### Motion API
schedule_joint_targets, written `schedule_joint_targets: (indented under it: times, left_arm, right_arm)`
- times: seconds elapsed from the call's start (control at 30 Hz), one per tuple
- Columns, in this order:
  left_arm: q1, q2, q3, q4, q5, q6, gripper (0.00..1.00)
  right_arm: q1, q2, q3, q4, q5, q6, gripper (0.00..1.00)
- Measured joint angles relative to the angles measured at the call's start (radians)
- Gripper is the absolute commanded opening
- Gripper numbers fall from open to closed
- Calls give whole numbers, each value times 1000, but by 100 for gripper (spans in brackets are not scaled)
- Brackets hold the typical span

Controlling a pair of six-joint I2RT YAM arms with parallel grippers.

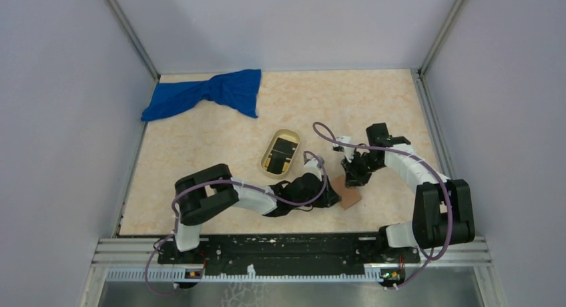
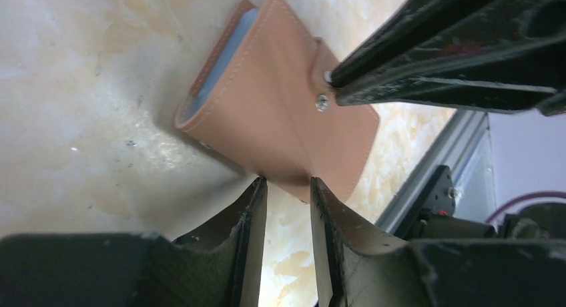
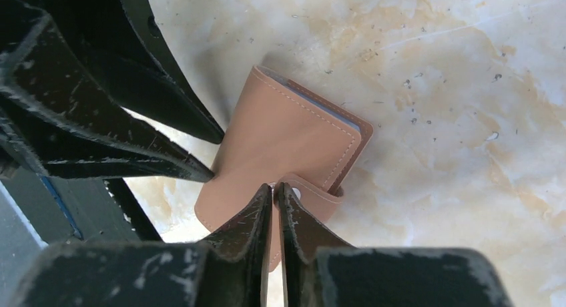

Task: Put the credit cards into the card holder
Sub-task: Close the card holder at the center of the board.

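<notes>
The card holder [image 1: 348,195] is a tan-brown folded wallet lying on the table between the two grippers. Its blue-grey inside shows at the edge in the left wrist view [image 2: 267,113]. My left gripper [image 1: 331,197] has its jaws a narrow gap apart, and its tips [image 2: 287,182] touch the holder's near edge. My right gripper [image 1: 351,175] is pinched on the holder's snap tab [image 3: 314,195], with its tips [image 3: 275,187] next to the metal snap. A black credit card [image 1: 284,147] lies in the oval tan tray [image 1: 265,149]. I cannot make out the grey card.
A crumpled blue cloth [image 1: 207,93] lies at the back left. The tray stands just left of the grippers. Grey walls enclose the table on three sides, and a metal rail [image 1: 287,250] runs along the near edge.
</notes>
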Motion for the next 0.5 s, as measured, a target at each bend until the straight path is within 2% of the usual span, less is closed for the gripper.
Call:
schedule_joint_targets:
  times: [0.3, 0.5]
  left_arm:
    - [-12, 13, 28, -77, -73, -79, 35]
    - [-12, -8, -34, -6, -82, -5, 37]
  right_arm:
    - [-2, -56, 0, 27, 66, 24, 18]
    - [-27, -62, 0, 34, 72, 32, 28]
